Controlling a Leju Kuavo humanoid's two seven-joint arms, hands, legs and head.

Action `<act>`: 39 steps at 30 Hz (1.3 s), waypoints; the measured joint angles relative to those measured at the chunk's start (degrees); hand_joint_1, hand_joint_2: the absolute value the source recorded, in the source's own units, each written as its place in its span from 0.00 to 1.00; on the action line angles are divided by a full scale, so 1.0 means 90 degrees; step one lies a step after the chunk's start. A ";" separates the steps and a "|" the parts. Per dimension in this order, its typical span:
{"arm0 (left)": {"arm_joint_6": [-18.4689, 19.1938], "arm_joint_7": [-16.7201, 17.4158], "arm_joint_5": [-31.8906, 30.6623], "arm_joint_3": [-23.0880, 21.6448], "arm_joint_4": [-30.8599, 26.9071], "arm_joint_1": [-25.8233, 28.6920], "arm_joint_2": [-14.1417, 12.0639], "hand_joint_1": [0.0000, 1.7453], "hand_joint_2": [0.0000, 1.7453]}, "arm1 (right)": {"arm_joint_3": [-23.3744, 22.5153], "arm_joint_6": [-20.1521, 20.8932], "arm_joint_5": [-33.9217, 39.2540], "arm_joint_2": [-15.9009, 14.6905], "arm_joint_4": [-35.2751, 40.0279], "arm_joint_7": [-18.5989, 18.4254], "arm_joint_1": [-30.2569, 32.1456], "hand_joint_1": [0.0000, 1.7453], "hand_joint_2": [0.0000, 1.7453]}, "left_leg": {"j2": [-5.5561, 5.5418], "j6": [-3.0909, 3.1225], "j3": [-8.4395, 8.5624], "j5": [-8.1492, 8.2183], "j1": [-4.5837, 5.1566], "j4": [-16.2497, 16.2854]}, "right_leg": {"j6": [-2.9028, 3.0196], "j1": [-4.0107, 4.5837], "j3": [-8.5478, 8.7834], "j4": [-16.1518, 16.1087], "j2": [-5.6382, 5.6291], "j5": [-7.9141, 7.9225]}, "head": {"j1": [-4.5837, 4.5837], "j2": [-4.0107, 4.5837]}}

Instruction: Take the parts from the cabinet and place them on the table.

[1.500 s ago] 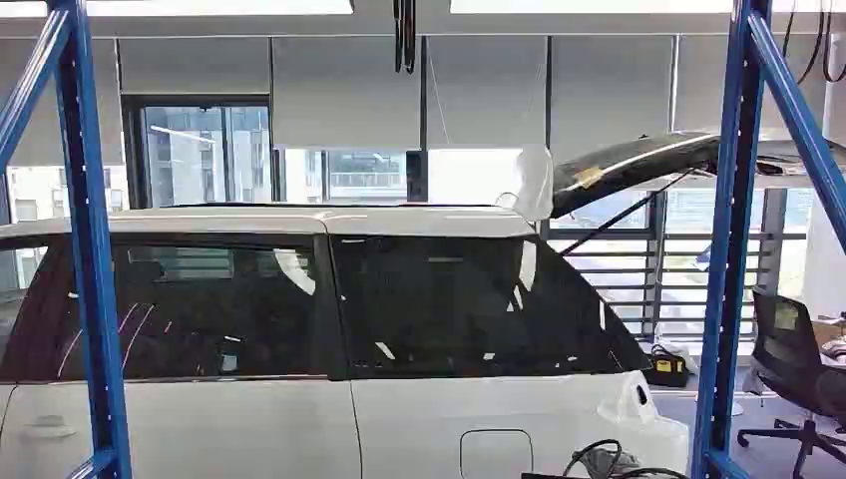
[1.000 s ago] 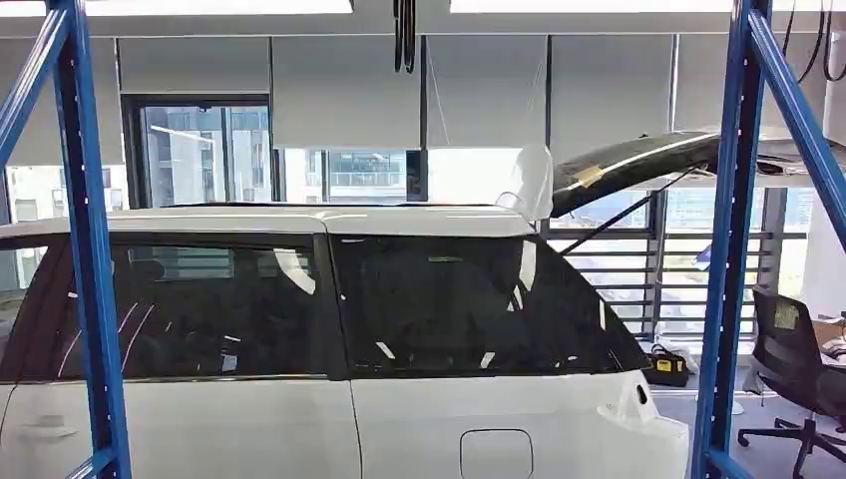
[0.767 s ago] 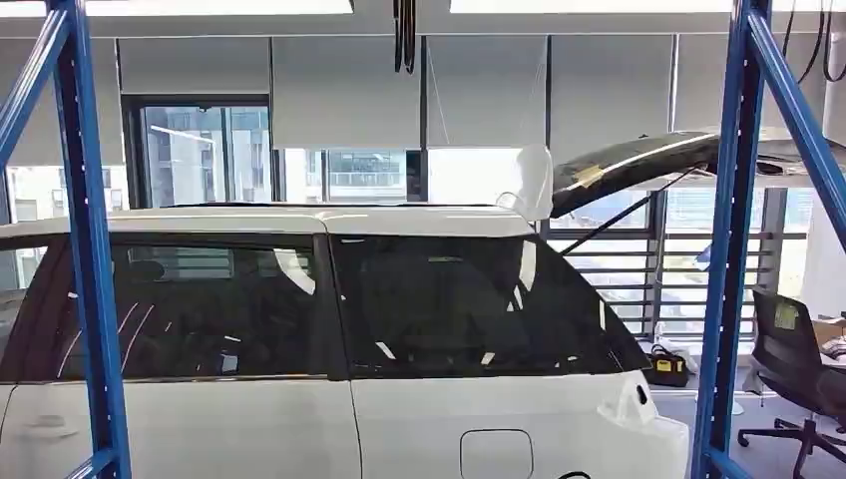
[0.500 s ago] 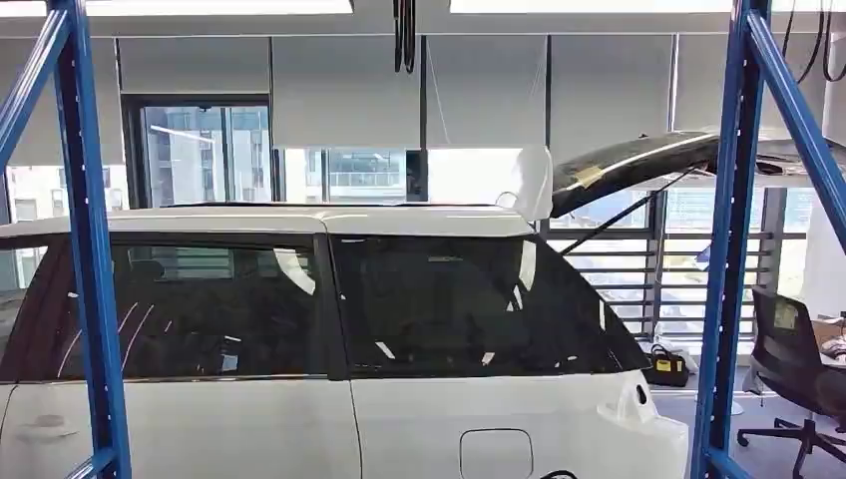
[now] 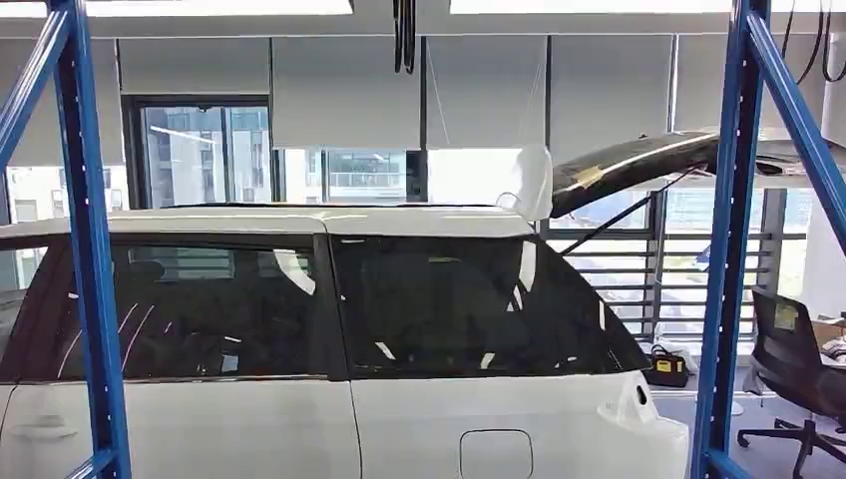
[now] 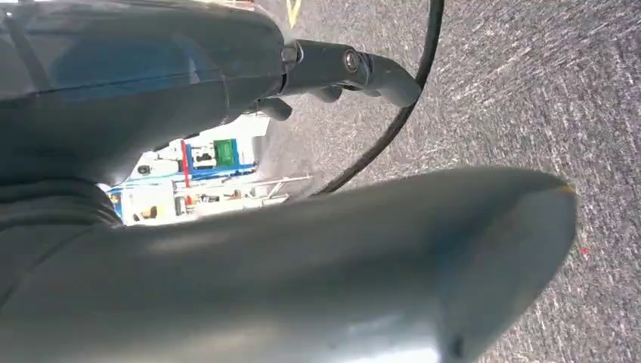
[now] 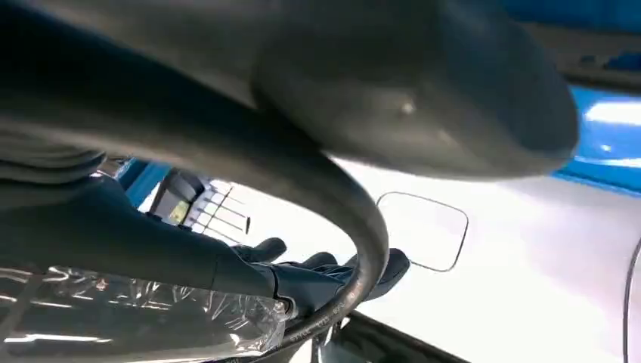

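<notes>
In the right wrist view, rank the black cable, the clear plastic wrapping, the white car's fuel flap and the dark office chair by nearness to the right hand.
From the right hand:
1. black cable, crossing the fingers.
2. clear plastic wrapping, under the hand; too close to call against the cable.
3. white car's fuel flap, beyond the fingertips.
4. dark office chair, likely farthest, in the background.
</notes>
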State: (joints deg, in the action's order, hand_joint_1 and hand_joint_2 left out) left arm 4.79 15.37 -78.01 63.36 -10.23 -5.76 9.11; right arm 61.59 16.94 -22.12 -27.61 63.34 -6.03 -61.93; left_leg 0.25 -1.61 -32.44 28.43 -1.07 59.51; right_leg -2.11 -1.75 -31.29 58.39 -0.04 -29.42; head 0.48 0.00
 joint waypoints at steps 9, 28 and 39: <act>0.0000 0.0022 0.0007 0.0010 0.0000 0.0002 0.0000 0.00 0.00 | 0.0000 -0.0124 0.0000 -0.0199 0.0204 0.0022 0.0333 0.00 0.00 | 0.0000 0.0000 0.0000 0.0000 0.0000 0.0000 | 0.0000 0.0000 0.0000 0.0000 0.0000 0.0000 | 0.0000 0.0000; -0.0036 0.0243 0.0029 0.0044 0.0000 0.0009 0.0000 0.00 0.00 | -0.0177 -0.0520 -0.0204 -0.0486 0.0505 0.0129 0.1246 0.00 0.00 | 0.0000 0.0000 0.0000 0.0000 0.0000 0.0000 | 0.0000 0.0000 0.0001 0.0000 0.0000 0.0000 | 0.0000 0.0000; -0.0078 0.0306 0.0039 0.0092 0.0000 0.0009 0.0000 0.00 0.00 | -0.0401 -0.0656 -0.0559 -0.0507 0.0714 0.0216 0.1822 0.00 0.00 | 0.0000 0.0000 0.0000 0.0000 0.0000 0.0000 | 0.0000 0.0000 0.0001 0.0000 0.0000 0.0000 | 0.0000 0.0000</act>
State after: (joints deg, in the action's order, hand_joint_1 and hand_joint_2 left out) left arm 4.09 18.12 -77.66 64.19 -10.23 -5.68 9.11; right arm 57.99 11.04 -27.15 -32.17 69.76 -4.09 -45.53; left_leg 0.26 -1.61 -32.44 28.43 -1.07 59.51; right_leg -2.11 -1.75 -31.28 58.39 -0.04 -29.42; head 0.48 0.00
